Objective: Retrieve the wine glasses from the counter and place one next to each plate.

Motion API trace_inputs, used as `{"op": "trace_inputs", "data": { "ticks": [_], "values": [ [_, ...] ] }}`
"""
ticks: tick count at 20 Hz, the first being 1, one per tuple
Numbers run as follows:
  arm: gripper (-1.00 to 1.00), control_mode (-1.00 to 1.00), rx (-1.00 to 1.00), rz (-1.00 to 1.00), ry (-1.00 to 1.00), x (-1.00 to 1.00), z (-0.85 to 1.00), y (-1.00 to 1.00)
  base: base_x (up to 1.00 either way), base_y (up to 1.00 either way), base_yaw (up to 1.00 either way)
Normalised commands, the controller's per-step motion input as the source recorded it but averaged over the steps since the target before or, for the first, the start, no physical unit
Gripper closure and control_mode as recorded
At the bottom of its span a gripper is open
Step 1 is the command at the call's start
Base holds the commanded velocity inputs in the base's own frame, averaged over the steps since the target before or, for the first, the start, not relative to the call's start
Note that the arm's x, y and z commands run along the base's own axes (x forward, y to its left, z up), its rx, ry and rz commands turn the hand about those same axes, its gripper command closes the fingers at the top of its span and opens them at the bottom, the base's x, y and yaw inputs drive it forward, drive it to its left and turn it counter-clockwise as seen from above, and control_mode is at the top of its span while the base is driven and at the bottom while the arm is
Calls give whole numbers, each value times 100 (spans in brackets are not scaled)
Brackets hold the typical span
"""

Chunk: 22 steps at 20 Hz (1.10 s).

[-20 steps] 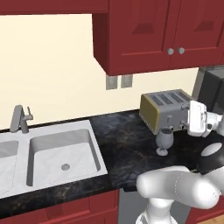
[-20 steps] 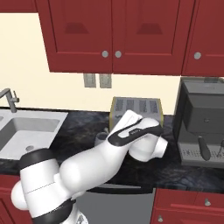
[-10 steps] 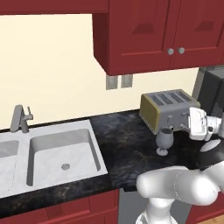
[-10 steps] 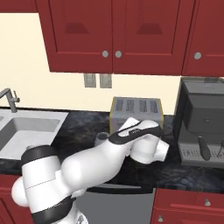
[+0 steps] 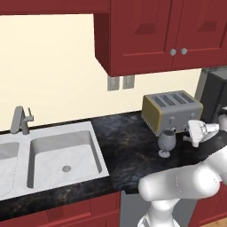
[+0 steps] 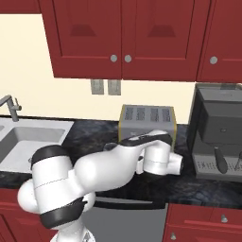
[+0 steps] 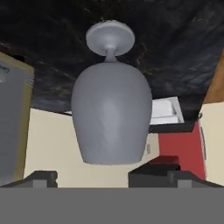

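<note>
Tool [image 7: 92, 177] of mine gapes wide, wine glass [image 7: 110, 120] just ahead; I judge closing on its bowl comes next.

Even, flat rendered light – soft shadows, no glare; hand view coarse and blurry.

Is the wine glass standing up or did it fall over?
Standing up. In the left base view the wine glass sits on its round foot on the counter, bowl on top, beside the toaster.
</note>
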Motion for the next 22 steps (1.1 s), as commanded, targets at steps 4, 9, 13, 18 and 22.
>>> {"op": "trace_inputs", "data": {
  "ticks": [4, 9, 13, 18, 22],
  "values": [
    [-100, -100, -7, 0, 33, 3, -40, -6, 0, 0, 0],
    [-100, -100, -3, 0, 12, 0, -22, -1, 0, 0, 0],
    [-100, -100, 0, 1, -8, -1, -11, 0, 0, 0, 0],
    [-100, -100, 0, 6, -12, -12, -16, 0, 0, 0, 0],
    [-100, -100, 0, 5, -6, -5, -21, 0, 0, 0, 0]
  ]
}}
